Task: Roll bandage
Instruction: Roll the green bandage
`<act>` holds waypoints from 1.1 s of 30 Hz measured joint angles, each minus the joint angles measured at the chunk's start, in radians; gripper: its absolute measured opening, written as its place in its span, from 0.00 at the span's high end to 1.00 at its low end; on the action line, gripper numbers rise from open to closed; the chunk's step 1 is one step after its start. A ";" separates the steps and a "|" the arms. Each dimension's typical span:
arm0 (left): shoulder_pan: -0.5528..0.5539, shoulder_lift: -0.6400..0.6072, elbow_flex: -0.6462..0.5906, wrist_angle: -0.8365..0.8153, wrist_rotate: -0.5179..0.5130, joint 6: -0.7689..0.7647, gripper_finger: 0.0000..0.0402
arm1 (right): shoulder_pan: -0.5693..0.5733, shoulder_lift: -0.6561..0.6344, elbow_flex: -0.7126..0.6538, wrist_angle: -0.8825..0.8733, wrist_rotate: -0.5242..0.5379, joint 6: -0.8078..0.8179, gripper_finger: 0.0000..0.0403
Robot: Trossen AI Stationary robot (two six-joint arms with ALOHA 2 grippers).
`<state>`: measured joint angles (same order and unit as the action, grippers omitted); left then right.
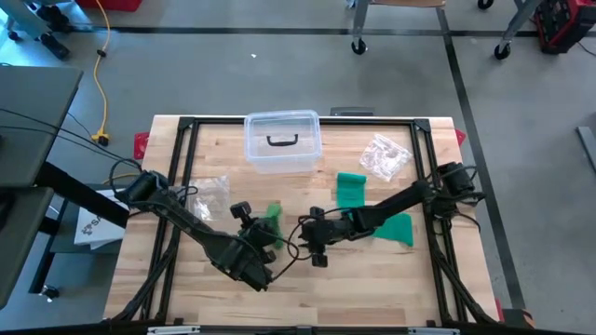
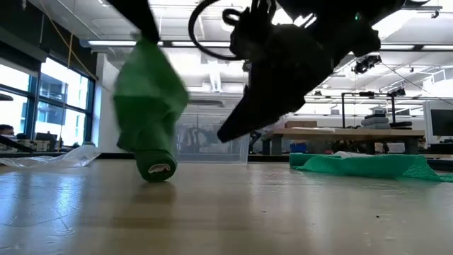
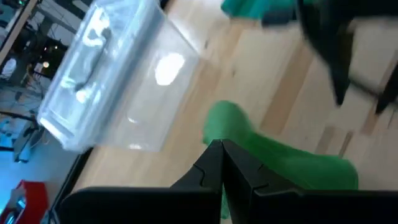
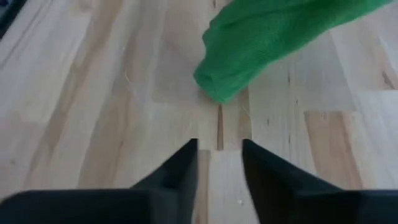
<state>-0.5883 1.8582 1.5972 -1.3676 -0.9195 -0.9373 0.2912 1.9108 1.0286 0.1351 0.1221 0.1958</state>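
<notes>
Fingers of the left gripper (image 3: 222,163) pinch together on the green woven bandage (image 2: 147,117), whose rolled end touches the wooden counter (image 1: 372,288). Just beside it, the right gripper (image 4: 219,163) hangs with fingers apart, holding nothing. Bare counter lies toward the near edge.

We count two green bandages (image 1: 271,223) (image 1: 351,188) (image 1: 398,229), one clear plastic box (image 1: 282,141), two plastic wrappers (image 1: 385,156) (image 1: 210,196), and two end effectors (image 1: 264,240) (image 1: 312,244).

No legible text or labels anywhere.
</notes>
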 joint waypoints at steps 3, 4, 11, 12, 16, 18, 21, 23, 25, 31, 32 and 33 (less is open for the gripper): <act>0.016 -0.003 0.055 0.012 -0.022 0.024 1.00 | 0.002 0.010 0.000 -0.039 -0.008 -0.039 0.55; 0.022 -0.003 0.070 0.029 -0.031 0.038 1.00 | 0.003 0.003 0.000 -0.062 -0.012 -0.040 0.53; 0.040 -0.002 0.137 0.316 -0.028 0.339 1.00 | 0.076 -0.116 0.000 -0.403 0.128 0.015 0.50; 0.040 -0.002 0.149 0.332 -0.028 0.362 1.00 | 0.100 -0.143 0.000 -0.446 0.178 0.022 0.50; 0.040 -0.002 0.198 0.345 -0.057 0.411 1.00 | 0.200 -0.251 -0.003 -0.602 0.344 0.031 0.50; 0.040 -0.001 0.222 0.347 -0.085 0.436 1.00 | 0.244 -0.317 -0.020 -0.642 0.390 0.051 0.51; 0.038 0.000 0.268 0.365 -0.116 0.496 1.00 | 0.298 -0.417 -0.063 -0.662 0.447 0.126 0.51; 0.035 -0.001 0.293 0.420 -0.125 0.560 1.00 | 0.332 -0.476 -0.091 -0.657 0.478 0.168 0.51; 0.030 0.000 0.316 0.486 -0.124 0.644 1.00 | 0.363 -0.528 -0.121 -0.621 0.518 0.187 0.51; 0.037 -0.001 0.322 0.597 -0.108 0.800 1.00 | 0.416 -0.604 -0.210 -0.496 0.602 0.179 0.51; 0.044 -0.001 0.313 0.600 -0.100 0.795 1.00 | 0.418 -0.606 -0.227 -0.480 0.607 0.182 0.51; 0.055 -0.001 0.300 0.605 -0.080 0.775 1.00 | 0.419 -0.606 -0.248 -0.458 0.608 0.190 0.51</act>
<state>-0.5335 1.8576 1.8971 -0.7628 -0.9995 -0.1622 0.7097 1.3045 0.7804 -0.3231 0.7302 0.3860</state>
